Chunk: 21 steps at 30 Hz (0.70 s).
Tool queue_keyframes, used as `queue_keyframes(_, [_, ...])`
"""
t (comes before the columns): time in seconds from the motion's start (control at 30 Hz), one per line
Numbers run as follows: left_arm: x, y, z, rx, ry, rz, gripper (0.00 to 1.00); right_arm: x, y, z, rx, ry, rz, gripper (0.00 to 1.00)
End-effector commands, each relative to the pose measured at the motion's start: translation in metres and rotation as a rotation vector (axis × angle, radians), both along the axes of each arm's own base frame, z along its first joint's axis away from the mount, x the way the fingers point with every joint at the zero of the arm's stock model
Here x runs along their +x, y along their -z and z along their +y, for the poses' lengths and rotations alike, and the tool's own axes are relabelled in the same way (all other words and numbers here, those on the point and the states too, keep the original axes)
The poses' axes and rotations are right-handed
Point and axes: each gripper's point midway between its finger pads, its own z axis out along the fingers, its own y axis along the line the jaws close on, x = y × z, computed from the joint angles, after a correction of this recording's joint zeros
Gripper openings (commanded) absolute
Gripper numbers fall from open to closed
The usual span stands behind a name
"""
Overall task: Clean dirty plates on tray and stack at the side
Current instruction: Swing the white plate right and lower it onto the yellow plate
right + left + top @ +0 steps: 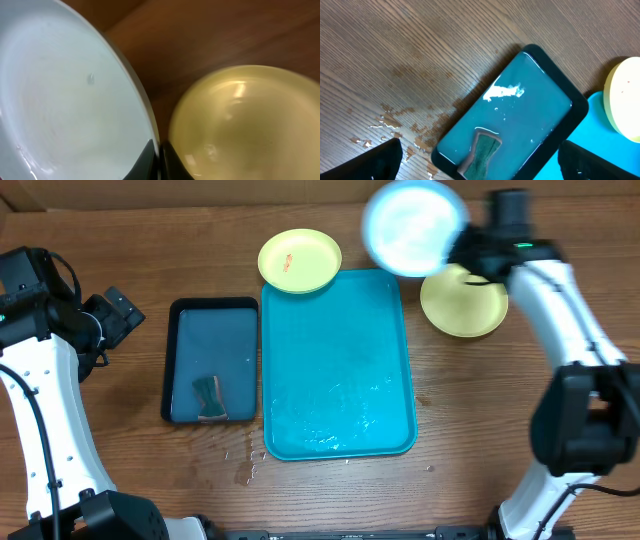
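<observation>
My right gripper [462,248] is shut on the rim of the light blue plate [412,226], holding it tilted in the air above the table's far right. In the right wrist view the blue plate [65,95] fills the left, pinched at its edge between my fingers [172,162]. Below it on the table lies a pale yellow plate [463,302], also seen in the right wrist view [245,125]. Another yellow plate [299,260] with small red smears rests across the far edge of the wet teal tray [338,370]. My left gripper [479,172] hangs open just left of the dark tray.
A small dark tray [212,358] holding water and a green sponge [210,396] lies left of the teal tray. Water drops [245,465] wet the wood near the front. The sponge [482,155] and spilled drops [395,127] show in the left wrist view.
</observation>
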Motion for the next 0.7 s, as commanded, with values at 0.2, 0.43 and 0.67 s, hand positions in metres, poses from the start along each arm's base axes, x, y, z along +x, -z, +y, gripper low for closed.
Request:
queue_keyframes(0.2, [0.001, -0.008, 0.001, 0.003, -0.013, -0.021, 1.00, -0.046, 0.012, -0.111, 0.111, 0.237, 0.138, 0.04])
queue_keyframes(0.43, [0.001, -0.008, 0.001, 0.003, -0.013, -0.021, 1.00, -0.060, 0.036, -0.114, 0.101, 0.258, 0.200, 0.04])
queue_keyframes(0.67, [0.001, -0.008, 0.001, 0.003, -0.013, -0.021, 1.00, -0.069, 0.043, -0.103, 0.081, 0.247, 0.252, 0.04])
